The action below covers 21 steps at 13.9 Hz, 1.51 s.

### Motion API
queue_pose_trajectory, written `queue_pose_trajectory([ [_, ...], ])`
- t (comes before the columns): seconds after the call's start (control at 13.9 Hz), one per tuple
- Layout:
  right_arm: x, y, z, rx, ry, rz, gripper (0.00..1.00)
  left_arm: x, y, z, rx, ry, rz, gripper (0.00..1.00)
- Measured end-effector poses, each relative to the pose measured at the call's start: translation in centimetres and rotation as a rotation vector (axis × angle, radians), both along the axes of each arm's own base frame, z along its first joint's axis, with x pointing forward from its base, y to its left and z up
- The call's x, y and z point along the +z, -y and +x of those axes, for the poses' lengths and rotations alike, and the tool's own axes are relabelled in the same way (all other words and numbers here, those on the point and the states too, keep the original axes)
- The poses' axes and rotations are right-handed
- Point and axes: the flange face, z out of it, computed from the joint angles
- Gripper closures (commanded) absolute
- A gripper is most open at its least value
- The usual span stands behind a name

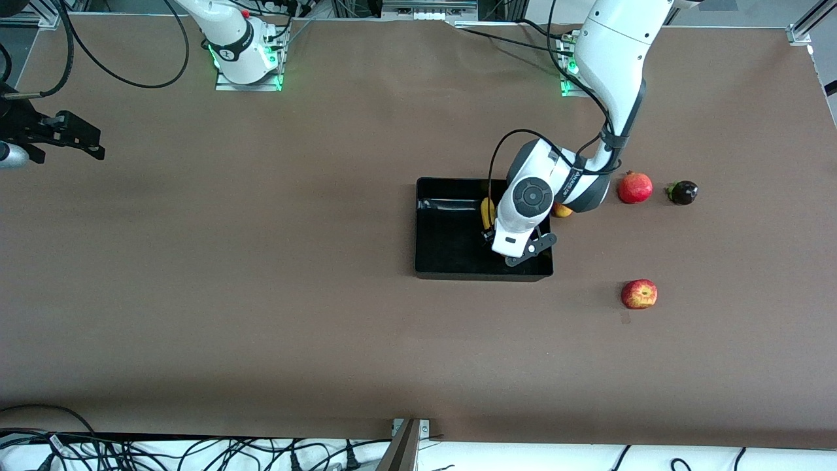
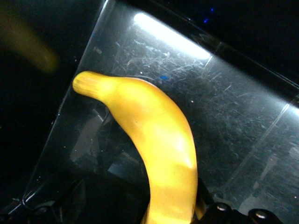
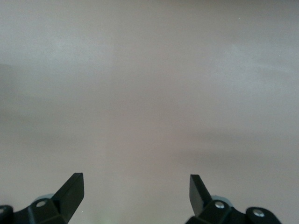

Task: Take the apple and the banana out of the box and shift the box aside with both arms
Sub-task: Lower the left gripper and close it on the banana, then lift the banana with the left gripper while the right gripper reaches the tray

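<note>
While the left arm reaches down from the upper right of the front frame, its end effector [image 1: 489, 237] sits inside the black tray [image 1: 451, 252] at frame centre, starting to close around the banana [image 1: 487, 210], whose yellow tip shows beside the wrist. Apple [image 1: 639, 294] lies on the brown surface [image 1: 261, 294] at lower right of the tray, well apart. Pomegranate [image 1: 635, 188] and a dark round fruit [image 1: 683, 192] sit at right of the tray, mid-upper frame; a bit of mango [image 1: 562, 210] peeks out under the arm, just beside the tray wall. Right end effector [image 1: 72, 140] waits at the far left edge of the frame, over bare surface.

Left wrist frame: banana [image 2: 159, 154] fills the centre, running from bottom edge to upper left, over the scratched glossy tray floor [image 2: 224, 98].

Right wrist frame: right end effector [image 3: 136, 191], fingers [image 3: 72, 191] spread wide, released, over plain surface [image 3: 149, 93].
</note>
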Motion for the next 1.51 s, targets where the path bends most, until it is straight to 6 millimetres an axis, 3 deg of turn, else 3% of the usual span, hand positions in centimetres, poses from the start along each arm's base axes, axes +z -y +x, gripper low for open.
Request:
queue_pose_trajectory([
  [0.14,0.0,0.0,0.0,0.0,0.0,0.0,0.0,-0.1,-0.1,0.0,0.002,0.005,-0.003,0.79],
  [0.22,0.0,0.0,0.0,0.0,0.0,0.0,0.0,-0.1,0.0,0.1,0.002,0.009,-0.006,1.0],
  [0.72,0.0,0.0,0.0,0.0,0.0,0.0,0.0,0.4,0.1,0.3,-0.024,0.02,-0.017,1.0],
  [0.93,0.0,0.0,0.0,0.0,0.0,0.0,0.0,2.5,0.4,1.0,-0.028,-0.006,-0.011,1.0],
  [1.0,0.0,0.0,0.0,0.0,-0.003,0.0,0.0,4.1,0.7,1.5,-0.031,-0.023,-0.007,1.0],
  [1.22,-0.6,0.0,-0.8,-0.002,-0.075,0.002,0.0,11.7,-0.2,3.6,-0.031,-0.048,-0.011,1.0],
  [1.36,-1.0,0.0,-1.0,-0.003,-0.104,0.003,0.0,16.7,-3.1,5.0,-0.062,-0.066,-0.025,1.0],
  [1.51,-1.4,-0.5,-0.9,0.008,-0.115,0.004,0.0,20.5,-7.7,6.4,-0.119,-0.098,-0.047,1.0],
])
